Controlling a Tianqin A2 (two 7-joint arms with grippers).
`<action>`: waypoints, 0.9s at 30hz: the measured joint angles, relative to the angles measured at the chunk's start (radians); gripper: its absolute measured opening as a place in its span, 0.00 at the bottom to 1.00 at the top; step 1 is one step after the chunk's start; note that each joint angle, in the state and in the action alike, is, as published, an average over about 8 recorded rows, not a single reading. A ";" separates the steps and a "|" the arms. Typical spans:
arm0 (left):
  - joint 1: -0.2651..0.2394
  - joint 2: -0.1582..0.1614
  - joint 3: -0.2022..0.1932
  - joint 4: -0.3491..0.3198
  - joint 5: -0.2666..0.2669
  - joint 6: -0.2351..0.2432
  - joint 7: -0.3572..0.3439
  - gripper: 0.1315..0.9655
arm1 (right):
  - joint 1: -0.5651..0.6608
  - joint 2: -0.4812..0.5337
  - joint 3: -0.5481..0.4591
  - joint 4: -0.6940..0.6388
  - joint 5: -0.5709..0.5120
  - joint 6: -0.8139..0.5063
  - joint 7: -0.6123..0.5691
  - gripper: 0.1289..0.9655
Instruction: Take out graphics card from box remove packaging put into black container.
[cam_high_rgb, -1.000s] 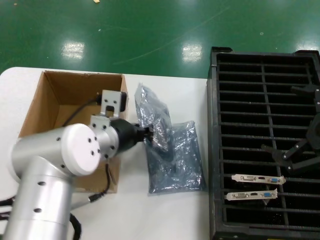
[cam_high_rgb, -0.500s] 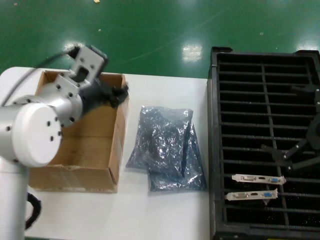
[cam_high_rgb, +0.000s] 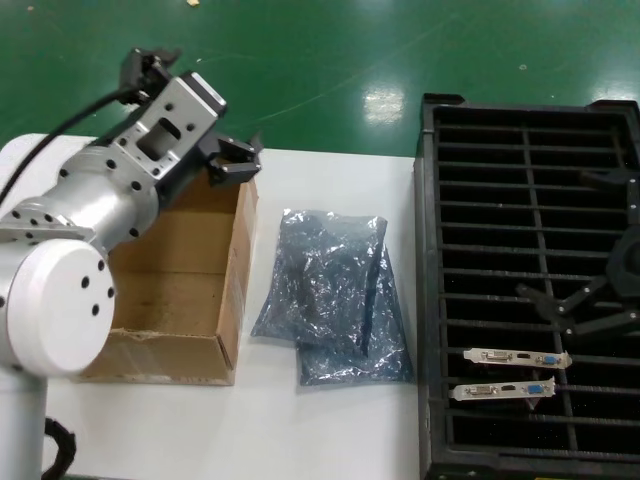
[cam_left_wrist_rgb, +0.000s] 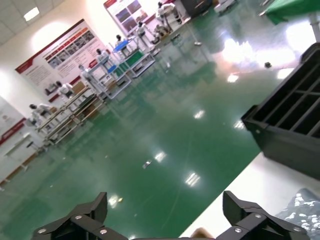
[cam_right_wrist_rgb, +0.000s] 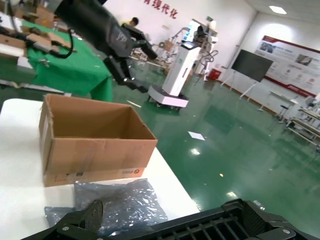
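The white tabletop (cam_high_rgb: 330, 430) carries everything, with a glossy green floor (cam_high_rgb: 330, 60) beyond its far edge; the black container (cam_high_rgb: 530, 290) takes up the tabletop's right side, a ribbed tray of long narrow slots in two columns; two graphics cards (cam_high_rgb: 505, 374) stand on edge in its near slots, their silver brackets with small blue and white ports facing up, one slot apart. The box (cam_high_rgb: 165, 270) sits at the left side of the tabletop, brown cardboard, open at the top, its inside showing only bare board; the right wrist view shows it from the side as well (cam_right_wrist_rgb: 95, 145). Between the box and the black container lies the packaging (cam_high_rgb: 325, 275), a crinkly shiny bag resting on top of a flatter bluish-grey bag (cam_high_rgb: 385, 340); a thin dark strip shows through near the right edge of the upper bag; whether a card is inside cannot be told. The left tool (cam_high_rgb: 235, 160) hangs above the far right corner of the box, its fingers spread and holding nothing; the left wrist view shows both fingertips (cam_left_wrist_rgb: 75, 225) wide apart over the green floor. The right tool (cam_high_rgb: 585, 305) hovers over the middle rows of the black container, fingers spread, empty.
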 joint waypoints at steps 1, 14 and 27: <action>0.007 -0.001 0.000 0.002 -0.016 -0.009 0.008 0.75 | -0.005 -0.005 0.000 0.001 0.001 0.010 0.000 1.00; 0.119 -0.019 -0.001 0.029 -0.263 -0.156 0.133 0.95 | -0.084 -0.078 -0.007 0.011 0.011 0.176 -0.005 1.00; 0.239 -0.038 -0.003 0.057 -0.527 -0.313 0.267 1.00 | -0.169 -0.157 -0.014 0.022 0.023 0.352 -0.010 1.00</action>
